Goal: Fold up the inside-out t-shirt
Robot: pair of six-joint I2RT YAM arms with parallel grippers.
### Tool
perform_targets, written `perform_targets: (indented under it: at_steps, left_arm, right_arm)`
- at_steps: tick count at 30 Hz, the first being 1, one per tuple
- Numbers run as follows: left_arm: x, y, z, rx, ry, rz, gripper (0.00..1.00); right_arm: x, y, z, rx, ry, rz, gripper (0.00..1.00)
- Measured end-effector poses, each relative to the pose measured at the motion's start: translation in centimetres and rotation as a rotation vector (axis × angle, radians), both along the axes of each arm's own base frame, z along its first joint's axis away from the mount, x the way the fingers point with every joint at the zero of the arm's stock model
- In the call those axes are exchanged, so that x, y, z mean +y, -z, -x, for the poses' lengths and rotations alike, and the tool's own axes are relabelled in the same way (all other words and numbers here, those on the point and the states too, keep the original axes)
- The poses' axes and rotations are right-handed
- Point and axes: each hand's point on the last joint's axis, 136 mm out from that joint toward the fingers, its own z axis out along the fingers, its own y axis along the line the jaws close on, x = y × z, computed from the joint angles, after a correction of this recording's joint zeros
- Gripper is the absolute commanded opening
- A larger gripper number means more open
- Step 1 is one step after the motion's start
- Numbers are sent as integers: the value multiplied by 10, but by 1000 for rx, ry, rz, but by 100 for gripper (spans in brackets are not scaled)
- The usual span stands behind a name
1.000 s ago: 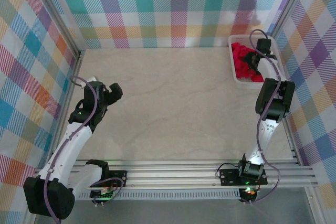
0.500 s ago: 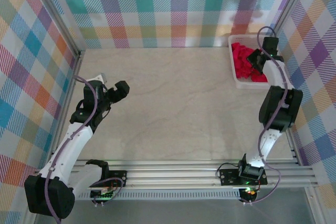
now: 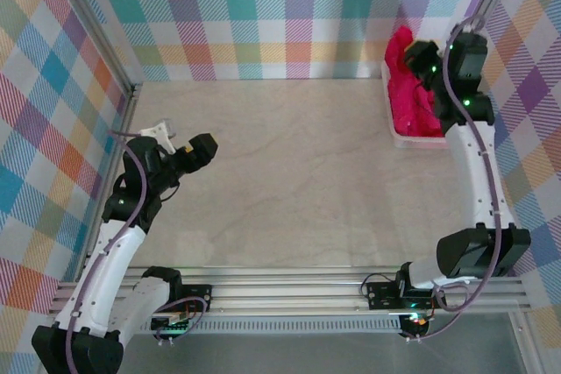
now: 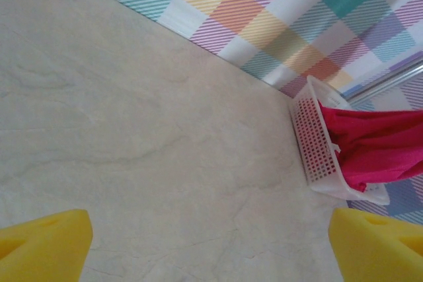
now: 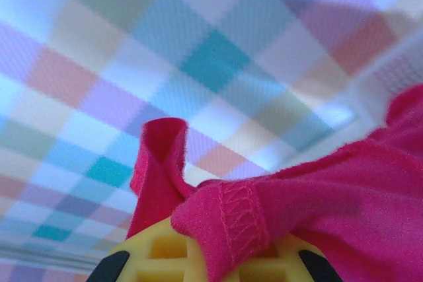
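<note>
There is one t-shirt (image 3: 410, 85), bright red and soft, at the upper right of the top view. Its upper part is drawn up into a peak while the rest spills down into the one white basket (image 3: 412, 139). It looks like a single garment, though the bunched folds inside the basket make that hard to confirm. In the right wrist view a stitched hem of the shirt (image 5: 231, 219) lies folded over a yellow waffle-patterned pad (image 5: 165, 259). The right gripper (image 3: 424, 60) is closed tight on this fabric. The left wrist view shows the basket (image 4: 310, 140) at the right of the frame as rigid plastic mesh with rows of small holes, the red cloth (image 4: 377, 146) rising out of it. Two arms stand at the bottom of the top view. The right arm (image 3: 478, 164) stretches long toward the upper right corner, its wrist bent left over the basket. The left arm (image 3: 123, 225) climbs along the left side and points right at mid-height. The left gripper (image 3: 200, 148) holds nothing, its two yellow fingers (image 4: 41, 242) spread wide apart above the pale, marble-veined table (image 3: 298, 181). Checked pastel walls (image 3: 263, 15) close in three sides.
</note>
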Motion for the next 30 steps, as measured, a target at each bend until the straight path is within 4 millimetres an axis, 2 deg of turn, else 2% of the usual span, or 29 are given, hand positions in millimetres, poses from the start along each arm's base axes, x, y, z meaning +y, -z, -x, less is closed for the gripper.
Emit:
perform_targets:
  at_steps: [3,5,6,8,10,11,13,16,19,20,21,23,24,25,27,30]
  left_arm:
    - [-3,1,1,13,12,23,92]
    - [-6,0,0,20,20,45,93]
    - [-8,-1,-1,17,25,55,93]
    - [-11,-2,-2,16,34,69,93]
    - [-13,-2,-4,16,40,80,93]
    - [-13,-2,-5,17,39,82,93]
    - [-14,0,-7,24,42,82,93]
    - [-14,3,-8,32,41,80,93]
    - [-14,3,-8,33,41,80,93]
    - [-14,3,-8,34,41,80,93]
    - [-14,3,-8,35,42,79,93]
    - [-14,4,-9,36,42,78,93]
    - [-14,5,-9,38,43,76,93]
    - [-14,6,-9,40,42,74,93]
    - [-14,13,-7,55,43,67,92]
    - [-13,27,-4,99,45,47,90]
  right_arm:
    - [18,-90,21,-190,-80,17,0]
    - [30,-152,46,-338,-143,32,0]
    - [37,-178,60,-406,-178,35,0]
    - [50,-216,86,-517,-250,41,0]
    - [67,-236,106,-587,-335,40,0]
    - [79,-240,114,-604,-389,35,0]
    - [106,-235,120,-598,-497,20,0]
    - [153,-203,106,-510,-641,-11,0]
    - [195,-148,69,-357,-717,-34,2]
    - [209,-123,51,-293,-733,-38,3]
    - [220,-100,35,-234,-741,-41,7]
    - [239,-50,2,-113,-745,-46,45]
    - [248,-19,-17,-39,-745,-53,64]
    - [255,5,-31,16,-745,-54,78]
    - [267,59,-62,142,-740,-54,88]
    - [275,131,-96,307,-726,-34,89]
